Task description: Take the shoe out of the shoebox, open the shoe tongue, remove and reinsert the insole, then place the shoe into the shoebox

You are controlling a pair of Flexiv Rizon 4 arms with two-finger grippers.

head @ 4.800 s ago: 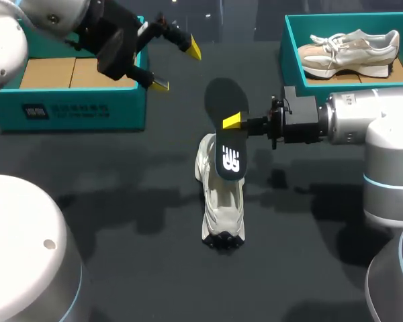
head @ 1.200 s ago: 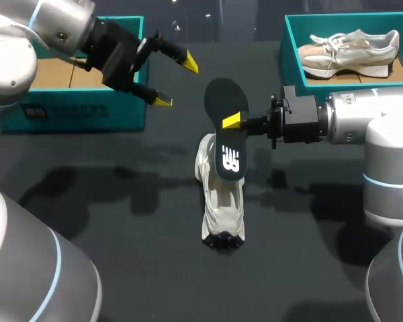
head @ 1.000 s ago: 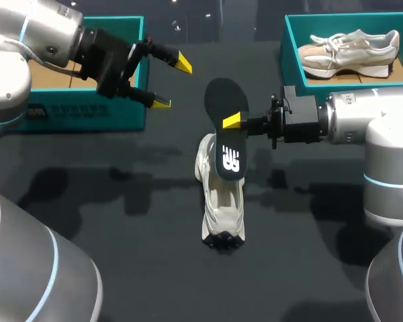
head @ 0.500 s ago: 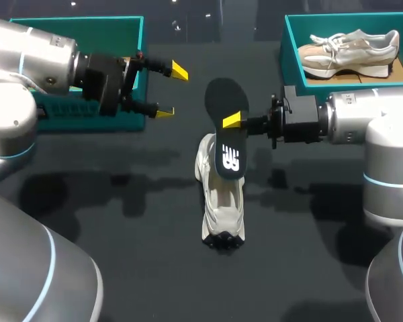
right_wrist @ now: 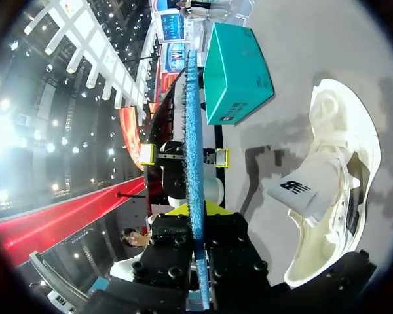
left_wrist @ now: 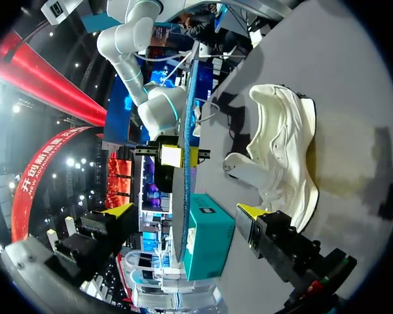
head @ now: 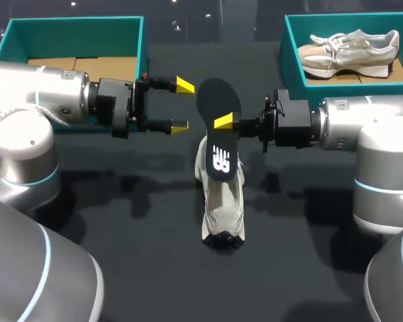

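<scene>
Insole (head: pixel 218 100), likely light and floppy, hangs over shoe (head: pixel 223 204) on table (head: pixel 121 255), right jaws clamped mid-edge; left jaws apart beside it, best pinching its free edge

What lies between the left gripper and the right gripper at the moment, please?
Only the black insole, which the right gripper holds over the shoe; the open left gripper stands just short of it, as the head view shows.

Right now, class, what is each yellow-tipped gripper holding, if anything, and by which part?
The right gripper is shut on the flat black insole, pinching its side edge about midway along. The left gripper is open and holds nothing.
</scene>
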